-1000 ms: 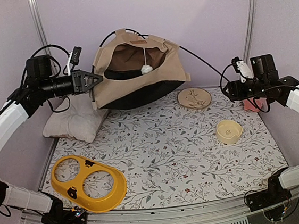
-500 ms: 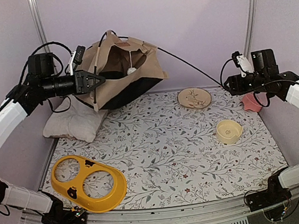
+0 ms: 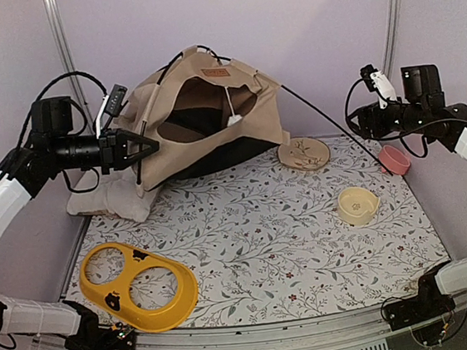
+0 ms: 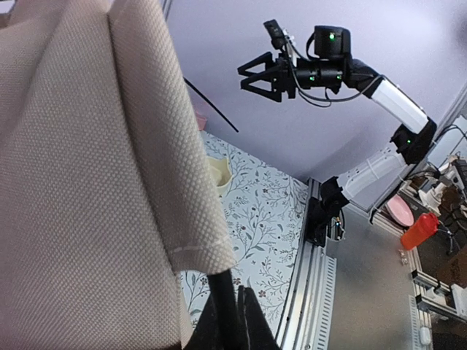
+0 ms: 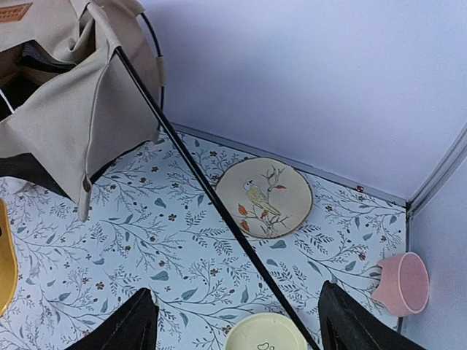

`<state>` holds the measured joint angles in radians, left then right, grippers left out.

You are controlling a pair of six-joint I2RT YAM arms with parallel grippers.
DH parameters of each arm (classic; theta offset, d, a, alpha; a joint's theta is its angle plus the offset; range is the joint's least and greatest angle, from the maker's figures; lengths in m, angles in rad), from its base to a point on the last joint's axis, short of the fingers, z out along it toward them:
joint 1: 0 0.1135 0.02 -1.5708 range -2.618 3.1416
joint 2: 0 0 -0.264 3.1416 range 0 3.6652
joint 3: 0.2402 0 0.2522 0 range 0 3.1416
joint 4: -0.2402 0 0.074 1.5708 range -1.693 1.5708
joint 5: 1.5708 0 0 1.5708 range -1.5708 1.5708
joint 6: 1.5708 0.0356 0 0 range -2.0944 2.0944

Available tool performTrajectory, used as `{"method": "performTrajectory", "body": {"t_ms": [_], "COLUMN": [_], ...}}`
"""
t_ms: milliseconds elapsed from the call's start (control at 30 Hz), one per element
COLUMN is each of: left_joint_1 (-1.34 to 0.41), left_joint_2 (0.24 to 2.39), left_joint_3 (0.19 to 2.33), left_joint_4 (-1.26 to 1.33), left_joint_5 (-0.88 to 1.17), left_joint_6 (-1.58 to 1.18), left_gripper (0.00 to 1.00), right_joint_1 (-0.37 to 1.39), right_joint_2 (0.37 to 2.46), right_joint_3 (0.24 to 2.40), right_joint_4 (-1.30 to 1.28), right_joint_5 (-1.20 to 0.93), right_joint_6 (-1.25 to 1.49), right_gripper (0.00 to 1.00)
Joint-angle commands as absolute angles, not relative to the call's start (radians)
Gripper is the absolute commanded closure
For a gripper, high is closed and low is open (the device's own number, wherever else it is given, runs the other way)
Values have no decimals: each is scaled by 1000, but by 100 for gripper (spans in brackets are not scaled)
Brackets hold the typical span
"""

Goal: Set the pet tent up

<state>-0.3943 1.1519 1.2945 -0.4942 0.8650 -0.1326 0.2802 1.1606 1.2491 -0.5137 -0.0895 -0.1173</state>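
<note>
The beige pet tent is held up over the back left of the table, its doorway facing the camera, with a white pom-pom hanging inside and a brown label on top. My left gripper is at the tent's left corner, shut on a thin black pole that comes out of the canvas; in the left wrist view the gripper holds that pole. Another black pole slants from the tent's right side down to a free end in the air. My right gripper hovers open above it; the pole is below and clear of its spread fingers, untouched.
A white pillow lies under the tent's left edge. A yellow two-hole tray is at the front left. A bird plate, a pale yellow bowl and a pink cup stand on the right.
The tent is still lifted and now spreads wider at the back. My left gripper has moved toward the front with the pole. My right gripper has risen a little.
</note>
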Motion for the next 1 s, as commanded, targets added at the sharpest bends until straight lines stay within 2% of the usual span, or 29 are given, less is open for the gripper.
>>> {"method": "performTrajectory", "body": {"t_ms": [0,100,300,433,567,833,967], "left_joint_1": [-391,-391,-390,-381,-324,-224,-181], "left_joint_2": [1111,1111,1109,1120,1135,1239,1307], "left_joint_3": [1270,1251,1202,1178,1126,1079,1131], "left_joint_4": [-382,-372,-311,-254,-141,-3,-12], "left_joint_5": [980,991,1016,908,883,863,820], "left_joint_6": [-7,13,69,131,115,35,-44], "left_gripper": [100,100,100,100,100,66,59], "right_joint_1": [278,290,302,303,303,304,304], "right_joint_2": [1170,1149,1062,1025,1019,1027,1045], "right_joint_3": [1314,1308,1317,1306,1223,1086,1061], "right_joint_4": [-552,-560,-625,-629,-609,-524,-514], "right_joint_5": [-306,-431,-279,-326,-384,-467,-490], "right_joint_6": [-115,-72,-75,-53,-16,62,81], "right_gripper": [25,28,26,27,29,31,32]}}
